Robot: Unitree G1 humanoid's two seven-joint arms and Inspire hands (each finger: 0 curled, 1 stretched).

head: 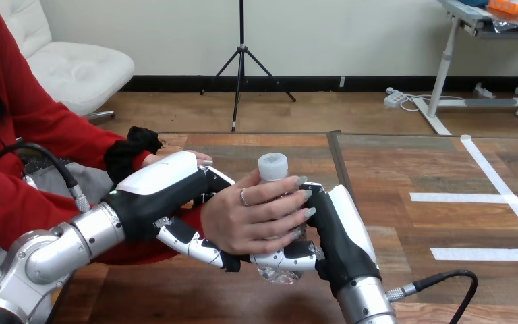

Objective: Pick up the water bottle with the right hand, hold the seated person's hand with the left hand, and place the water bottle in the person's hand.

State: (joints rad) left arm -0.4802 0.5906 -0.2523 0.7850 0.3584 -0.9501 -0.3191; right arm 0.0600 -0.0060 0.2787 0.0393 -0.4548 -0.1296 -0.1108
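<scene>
A clear water bottle with a pale cap stands upright above the table's near middle. My right hand is shut on it from the right, its fingers wrapping the lower part. The person's hand grips the bottle's middle from the left, fingers across its front. My left hand is curled round that hand at the wrist, its fingers passing underneath and its thumb side above. The bottle's base shows below the hands.
The person's other hand, with a black cuff, rests on the table just behind my left hand. White tape lines mark the wooden table at the right. A black cable lies near my right forearm.
</scene>
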